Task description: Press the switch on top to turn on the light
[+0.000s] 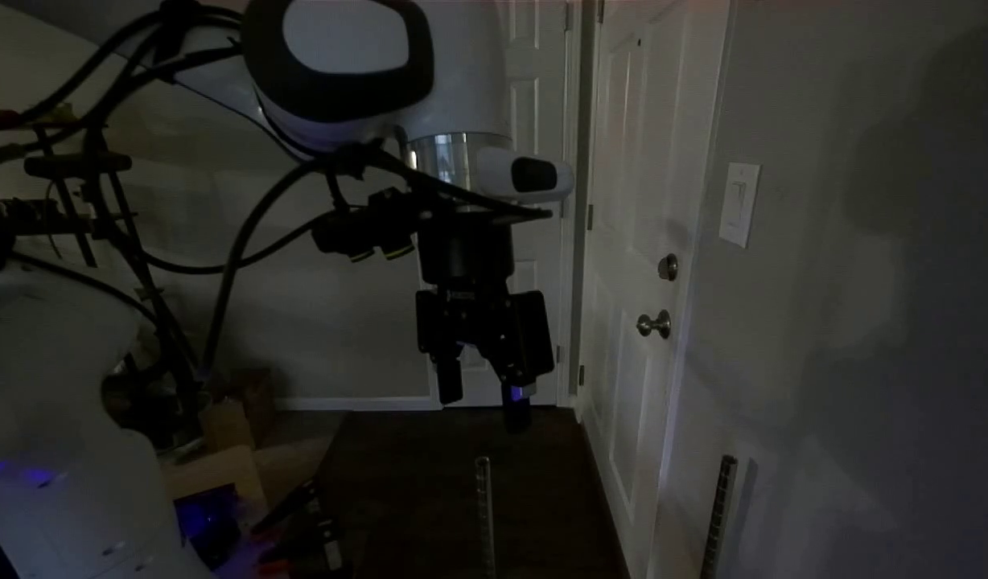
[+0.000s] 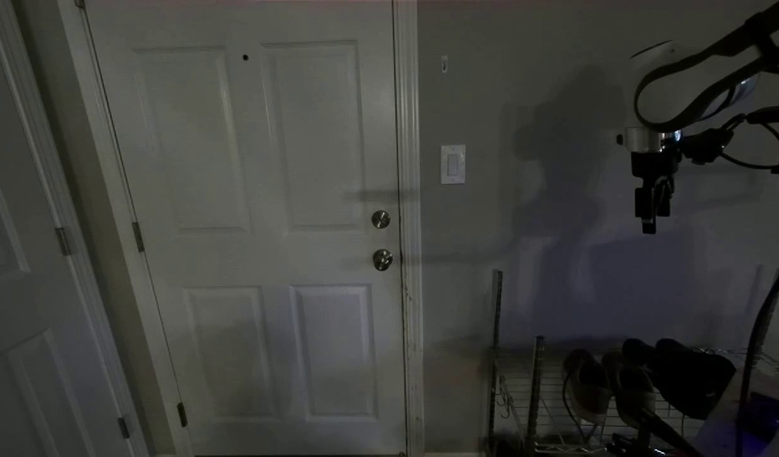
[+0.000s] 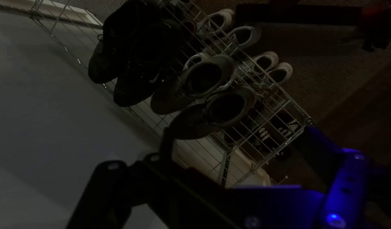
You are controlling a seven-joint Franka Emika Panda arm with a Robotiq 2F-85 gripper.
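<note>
The switch is a pale upright plate on the grey wall, right of the door frame; it shows in both exterior views (image 1: 739,204) (image 2: 453,164). It is out of the wrist view. My gripper (image 1: 483,394) hangs pointing down with its two fingers spread and nothing between them. It is well away from the switch and lower than it in an exterior view (image 2: 649,222), to the switch's right there. In the wrist view the dark open fingers (image 3: 239,136) stand far apart, one partly lit blue, above a wire rack.
The room is dim. A white door (image 2: 326,254) with a round knob (image 2: 382,259) and a deadbolt (image 2: 380,219) is beside the switch. A wire shoe rack (image 3: 278,146) (image 2: 516,381) with several shoes (image 3: 205,79) stands along the wall, its posts (image 1: 718,515) rising upright.
</note>
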